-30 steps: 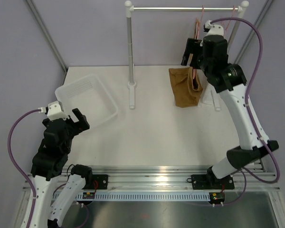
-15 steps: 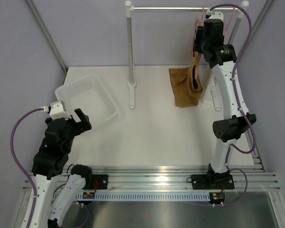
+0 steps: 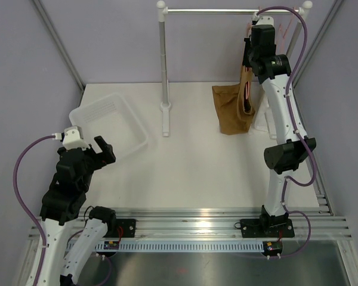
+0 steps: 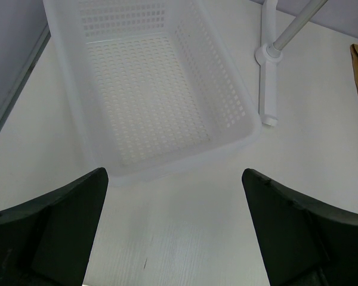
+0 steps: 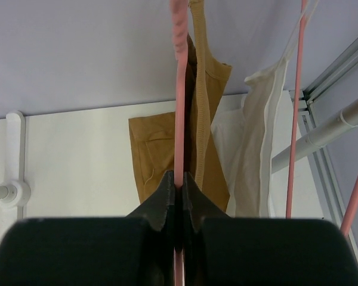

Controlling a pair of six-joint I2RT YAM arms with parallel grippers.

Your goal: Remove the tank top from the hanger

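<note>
The tan-brown tank top hangs from the pink wire hanger on the rail at the back right, its lower part resting on the table. In the right wrist view the tank top drapes just right of the pink wire. My right gripper is shut on that wire, both fingers pinching it; from above it sits high against the garment's top. My left gripper hovers wide open over bare table near the basket, holding nothing; from above it is at the left.
A white perforated basket lies at the left. The rack's left post stands mid-table on a white foot. A white garment on a second pink hanger hangs right of the tank top.
My right arm has come down a little and reached further back to the rail, and its gripper has closed on the pink hanger wire. The left arm has barely moved.
</note>
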